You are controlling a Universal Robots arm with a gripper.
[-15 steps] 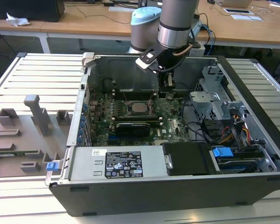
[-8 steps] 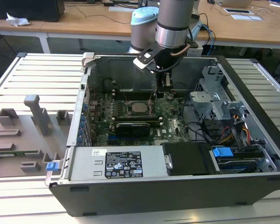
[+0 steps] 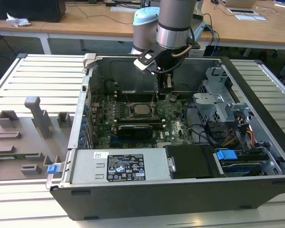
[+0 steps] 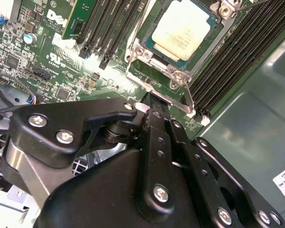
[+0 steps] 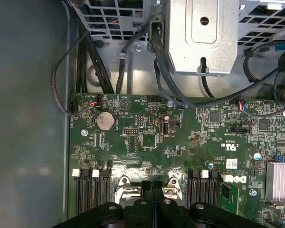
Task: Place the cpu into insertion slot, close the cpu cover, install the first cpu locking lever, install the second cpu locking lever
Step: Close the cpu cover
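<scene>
Second wrist view shows you the cpu seated flat on the green motherboard, the cpu cover still raised beside it; the gripper has its fingers pressed together, nothing visible between them, tips just beside the cover's edge; the chip should be light, stiff, smooth-topped and fragile, so hold only its edges; the cover looks like thin springy steel.

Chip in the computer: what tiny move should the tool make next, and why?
Probably a gentle push on the raised cover, to swing it down over the chip: the chip already sits in its socket with the metal cover still open, and the shut tool is at that cover's edge.
</scene>
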